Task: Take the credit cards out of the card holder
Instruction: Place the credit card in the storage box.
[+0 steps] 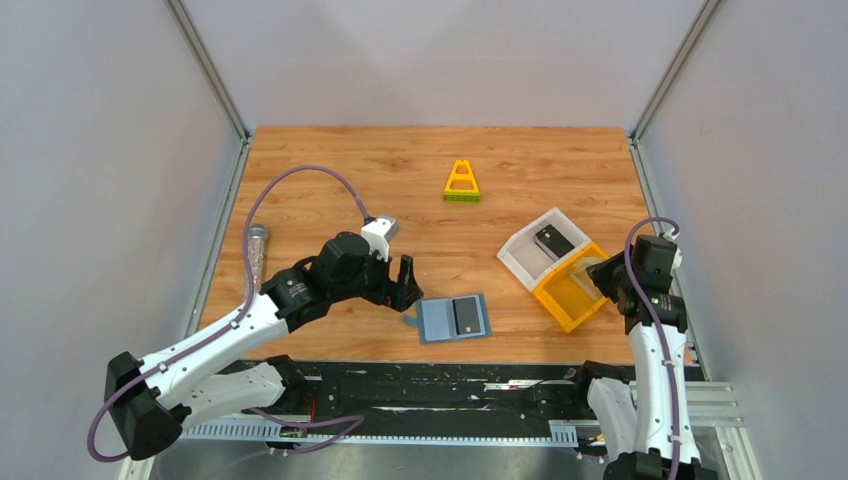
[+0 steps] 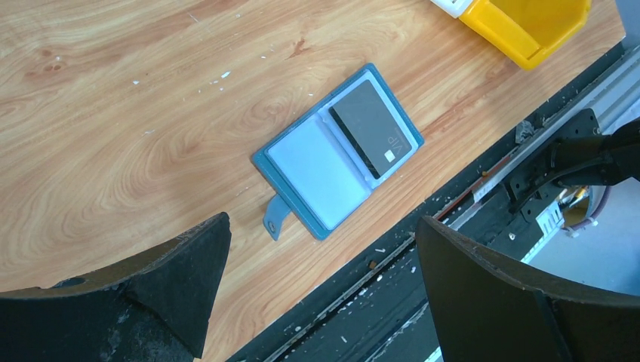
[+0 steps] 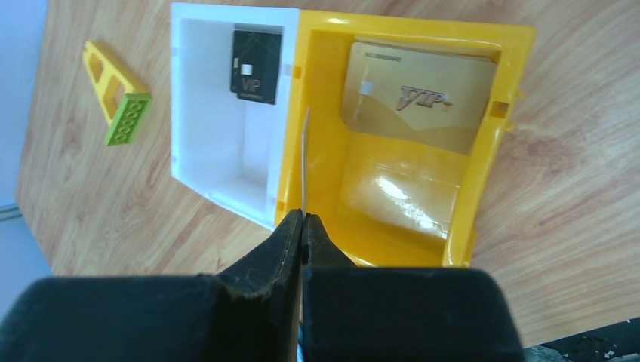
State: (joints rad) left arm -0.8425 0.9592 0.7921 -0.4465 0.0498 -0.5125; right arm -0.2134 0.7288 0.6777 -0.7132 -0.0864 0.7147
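Observation:
The slate-blue card holder (image 1: 453, 318) (image 2: 337, 151) lies open and flat near the table's front edge, its tab pointing left. A dark grey-black credit card (image 1: 466, 315) (image 2: 371, 128) sits in its right panel. My left gripper (image 1: 400, 280) (image 2: 323, 220) hovers open just left of the holder with nothing between its fingers. My right gripper (image 3: 303, 219) is shut on a thin credit card (image 3: 304, 162), seen edge-on, over the yellow bin (image 1: 560, 305) (image 3: 468, 204). A gold card (image 3: 419, 98) lies in that bin. Another dark card (image 1: 552, 241) (image 3: 255, 64) lies in the white bin (image 1: 515, 255) (image 3: 219, 113).
A yellow and green toy frame (image 1: 461, 182) (image 3: 117, 94) stands at the middle back. A silvery cylinder (image 1: 256, 245) lies at the table's left edge. The black rail (image 2: 423, 249) runs along the front edge just below the holder.

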